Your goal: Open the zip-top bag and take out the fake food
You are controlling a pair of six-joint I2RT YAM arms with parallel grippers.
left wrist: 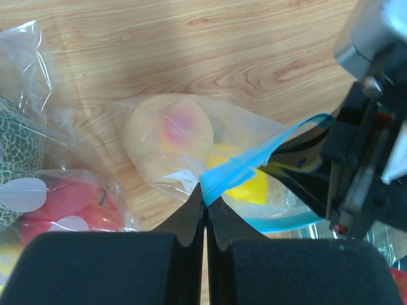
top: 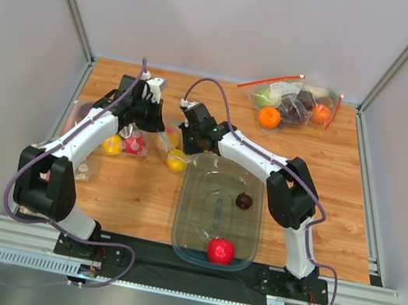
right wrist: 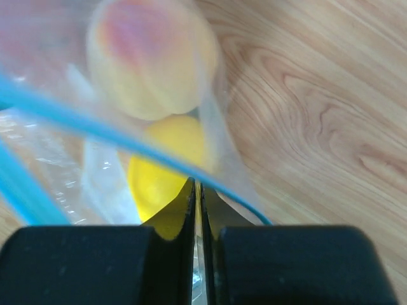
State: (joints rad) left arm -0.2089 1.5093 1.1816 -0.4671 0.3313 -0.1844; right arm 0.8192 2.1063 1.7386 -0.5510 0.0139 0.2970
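The zip-top bag (top: 166, 141) lies on the wooden table between my two grippers, its light-blue strip (left wrist: 273, 141) pulled apart at the mouth. Inside it are the orange-yellow peach (left wrist: 170, 130) and the yellow lemon (left wrist: 248, 184). My left gripper (left wrist: 205, 201) is shut on one side of the blue strip. My right gripper (right wrist: 197, 188) is shut on the other side of the mouth, just under the blue strip (right wrist: 95, 126), with the lemon (right wrist: 159, 171) and peach (right wrist: 149, 60) beyond it. The red apple (top: 221, 250) and the maroon plum (top: 244, 201) lie in a clear tray (top: 189, 229).
A larger clear bag with red strips (top: 296, 102) holds an orange, grapes and green fruit at the back right. Another clear bag (top: 122, 144) with red and yellow pieces lies left of the zip-top bag, also in the left wrist view (left wrist: 70, 197). Grey walls surround the table.
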